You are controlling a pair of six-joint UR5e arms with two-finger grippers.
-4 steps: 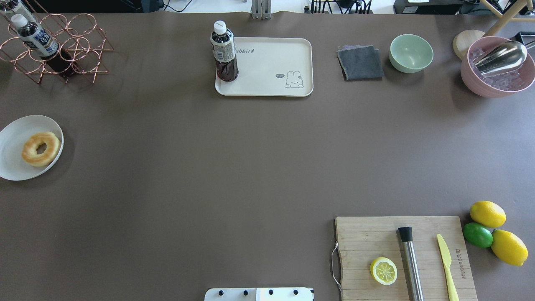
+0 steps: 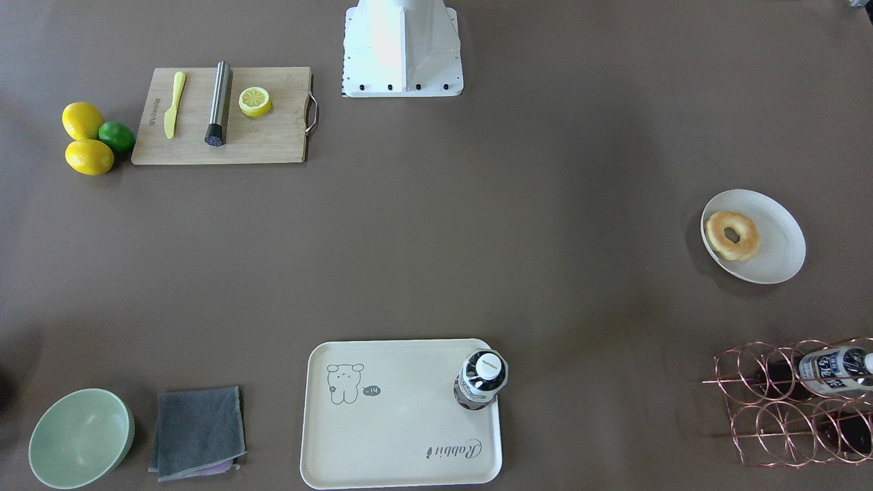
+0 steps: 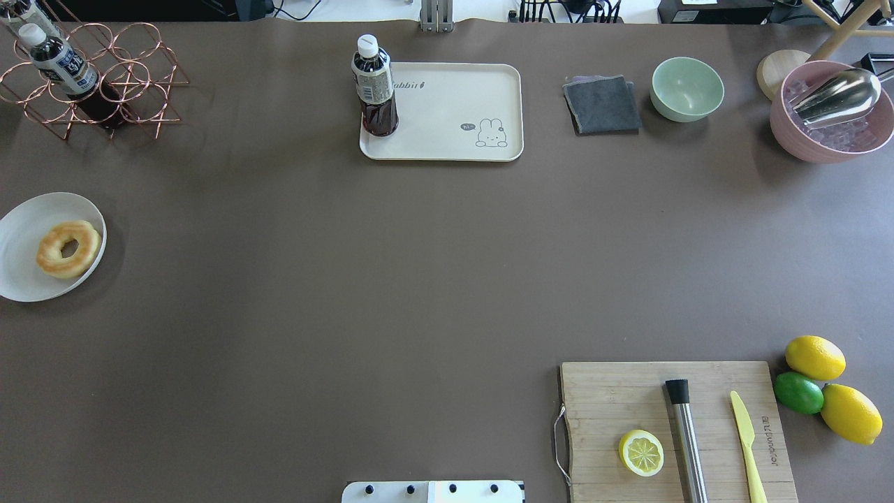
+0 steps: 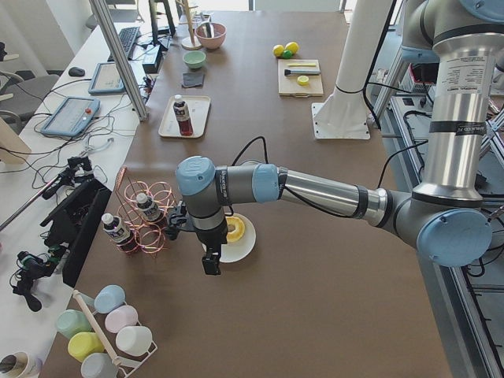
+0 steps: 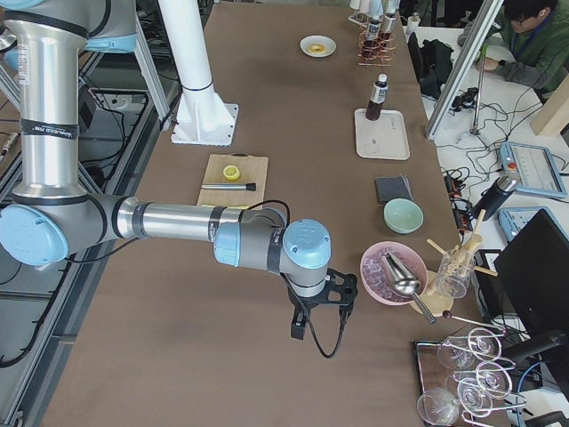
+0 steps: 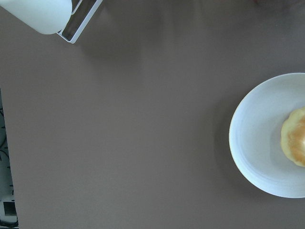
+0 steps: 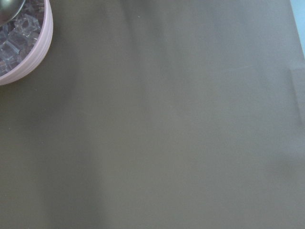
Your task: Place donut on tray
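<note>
Black left gripper (image 4: 210, 264) hangs just beside the white plate (image 3: 21, 209), off its middle; the jaw gap can't be told from the side view. Right gripper (image 5: 298, 329) is well apart from the plate, its state also unclear. Donut (image 3: 68, 249) lies on the plate, untouched. Tray (image 3: 447, 105) is well apart from the plate, with a bottle (image 3: 375, 87) upright in one corner. Nothing done yet: reach, grasp, carry and place are all left.

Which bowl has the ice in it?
The pink bowl, on the robot's far right: ice cubes and a metal scoop sit in it. The green bowl beside the grey cloth is empty.
</note>
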